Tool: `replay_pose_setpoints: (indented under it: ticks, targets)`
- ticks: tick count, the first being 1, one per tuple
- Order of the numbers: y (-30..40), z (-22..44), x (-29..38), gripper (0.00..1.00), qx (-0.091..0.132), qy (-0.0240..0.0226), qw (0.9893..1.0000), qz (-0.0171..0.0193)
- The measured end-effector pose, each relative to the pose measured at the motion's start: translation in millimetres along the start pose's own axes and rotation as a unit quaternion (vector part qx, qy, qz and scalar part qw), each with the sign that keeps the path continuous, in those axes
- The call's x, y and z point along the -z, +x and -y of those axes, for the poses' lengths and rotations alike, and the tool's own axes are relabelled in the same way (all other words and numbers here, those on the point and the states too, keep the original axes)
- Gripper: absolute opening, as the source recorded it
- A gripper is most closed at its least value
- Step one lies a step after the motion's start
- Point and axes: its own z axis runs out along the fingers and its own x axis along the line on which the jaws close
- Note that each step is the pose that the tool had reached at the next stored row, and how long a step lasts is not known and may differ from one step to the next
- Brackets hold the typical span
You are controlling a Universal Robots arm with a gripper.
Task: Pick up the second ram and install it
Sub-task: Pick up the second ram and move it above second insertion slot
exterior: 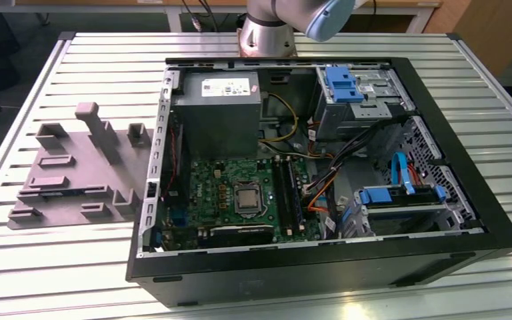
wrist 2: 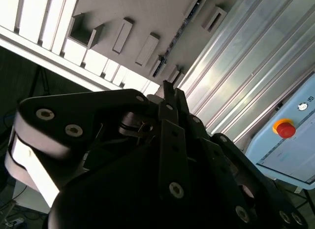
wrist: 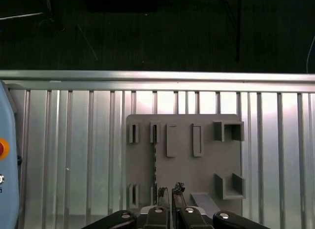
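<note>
The second ram (wrist: 155, 157) is a thin dark strip standing on edge in two slots of the grey holder plate (wrist: 206, 150), which lies on the slatted table. In the second wrist view the ram (wrist 2: 176, 36) runs along the same holder (wrist 2: 147, 15). My gripper (wrist: 170, 189) hangs well above the holder, its black fingertips (wrist 2: 167, 88) close together with nothing between them, a little to one side of the ram's line. In the exterior view the holder (exterior: 78, 177) lies at the exterior view's left of the open computer case (exterior: 327, 263).
Inside the case, the motherboard (exterior: 229, 193) has long black slots (exterior: 287, 190) beside the processor socket, with cables and blue drive brackets (exterior: 341, 83) toward the exterior view's right. The arm's base (exterior: 265, 33) stands behind the case. A pale box with a red button (wrist 2: 285, 128) sits beside the table.
</note>
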Motion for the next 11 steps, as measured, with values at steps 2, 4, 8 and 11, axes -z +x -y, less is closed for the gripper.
replay_pose_setpoints:
  ticks: [2, 4, 8, 11]
  targets:
    - [0.0, 0.0, -0.2, 0.17, 0.0, 0.0, 1.0, 0.0]
    - [0.0, 0.0, -0.7, 0.18, 0.0, 0.0, 1.0, 0.0]
    - [0.0, 0.1, -2.4, 0.25, 0.0, 0.0, 1.0, 0.0]
    - [0.1, 0.2, -4.7, 0.25, 0.0, 0.0, 1.0, 0.0]
